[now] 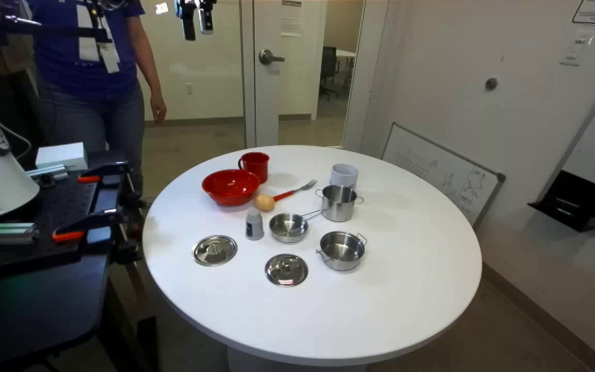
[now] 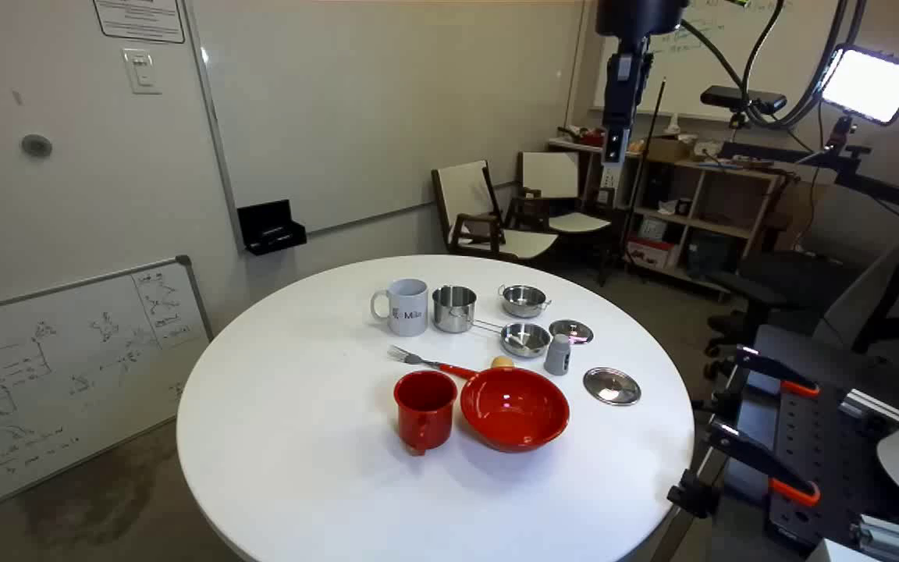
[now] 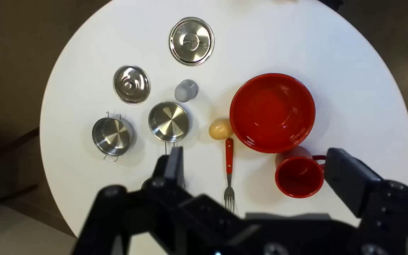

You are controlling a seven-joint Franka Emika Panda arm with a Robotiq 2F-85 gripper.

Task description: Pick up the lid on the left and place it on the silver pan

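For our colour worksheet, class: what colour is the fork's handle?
Red; the fork's handle shows best in the wrist view.

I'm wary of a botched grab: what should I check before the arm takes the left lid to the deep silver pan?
1. Fingers open and empty: ok; spread apart, holding nothing.
2. Left lid identified: cannot tell; the knobbed lid and the other lid swap sides between exterior views.
3. Lids free to grasp: ok; both lie on the table with nothing on top.
4. Fingers lined up: not ok; in the wrist view both lids lie outside their gap.
5. Deep silver pan uncovered: ok; open-topped in both exterior views.
6. Small pan clear of that pan: cannot tell; its handle ends close by, contact unclear.
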